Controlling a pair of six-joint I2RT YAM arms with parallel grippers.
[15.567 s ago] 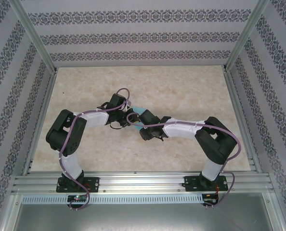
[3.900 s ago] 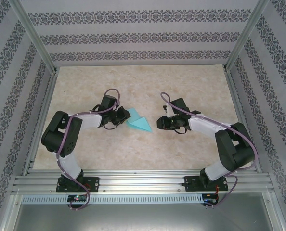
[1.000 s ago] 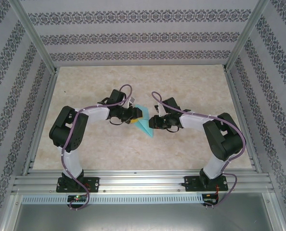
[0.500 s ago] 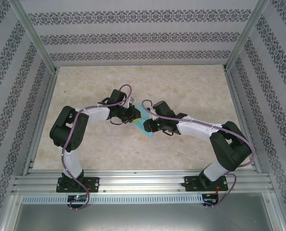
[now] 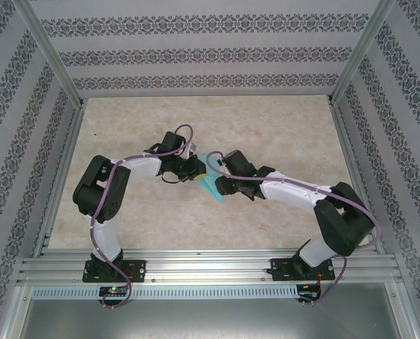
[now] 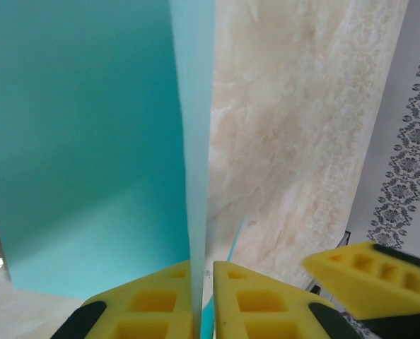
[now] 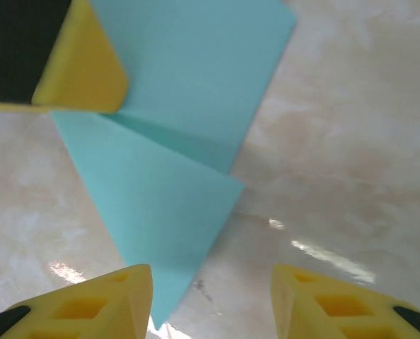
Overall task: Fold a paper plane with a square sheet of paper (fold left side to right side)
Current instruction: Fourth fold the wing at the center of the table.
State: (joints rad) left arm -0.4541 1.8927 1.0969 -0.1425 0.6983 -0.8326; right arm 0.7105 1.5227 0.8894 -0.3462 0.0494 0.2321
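While pinching the raised edge of the paper plane (image 6: 90, 141) in the closed left gripper (image 6: 201, 304), lower the open right gripper (image 7: 210, 304) astride the tip; pin flat to counter (image 7: 351, 141).

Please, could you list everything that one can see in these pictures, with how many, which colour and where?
paper plane: one, light turquoise, mid-table between the pincers.
table: one, beige marbled, under everything.
walls: three, white with dark patterned bands, around the table.
frame rail: one, silver, near edge.
arms: two, white and black, reaching to the middle.
left pincer: one, yellow, shut on the plane's raised flap.
right pincer: one, yellow, open at the plane's pointed tip.
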